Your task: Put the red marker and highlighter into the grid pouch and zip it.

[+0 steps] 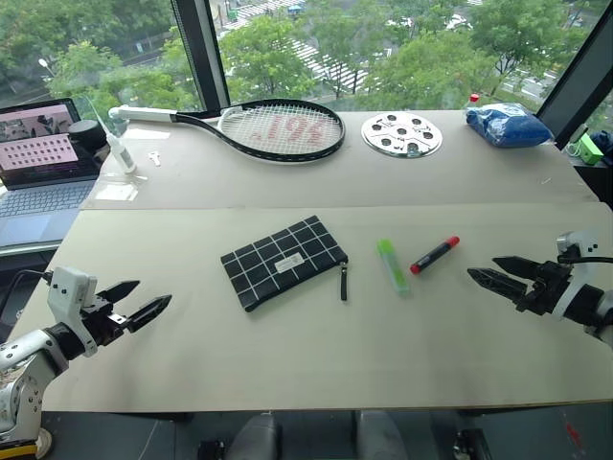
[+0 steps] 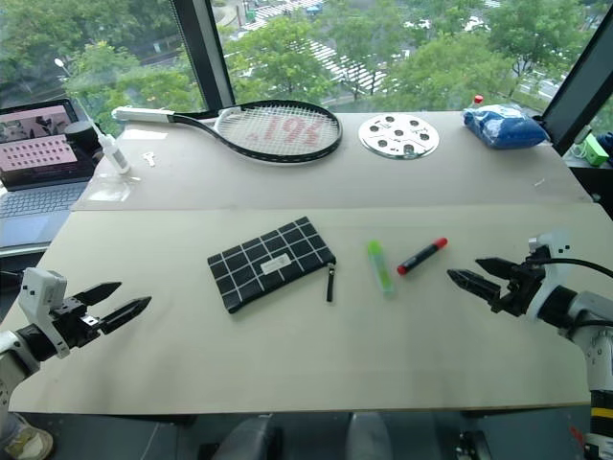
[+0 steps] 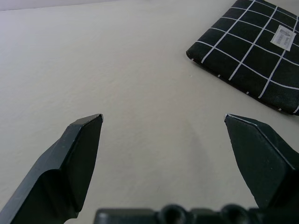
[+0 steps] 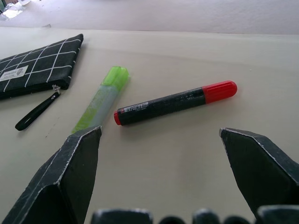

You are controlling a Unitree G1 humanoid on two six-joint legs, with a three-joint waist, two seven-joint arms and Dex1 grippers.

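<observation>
- Beige table [image 1: 287, 355] before tall windows with green trees beyond; all places below are given from the grid pouch [image 1: 283, 261].
- Grid pouch: black fabric with white grid and a small white label, lying flat near the table's middle, closed; its black zipper pull strap [image 1: 344, 282] trails off its right end.
- Highlighter [image 1: 393, 265]: light green, lying flat to the right of the pouch, just past the strap, apart from it.
- Red marker [image 1: 435, 255]: black body with a red cap, lying flat right of the pouch, just beyond the highlighter and not touching it.
- Left gripper [image 1: 132, 302]: well left of the pouch and nearer the table's front edge, fingers spread wide, grasping nothing.
- Right gripper [image 1: 493, 270]: far right of the pouch, past the marker, fingers spread wide, empty.
- Tennis racket [image 1: 278, 129], round white perforated disc [image 1: 402, 134] and blue bag [image 1: 508, 125]: behind the pouch, along the far side.
- Laptop [image 1: 38, 158]: far left of the pouch, screen lit.
</observation>
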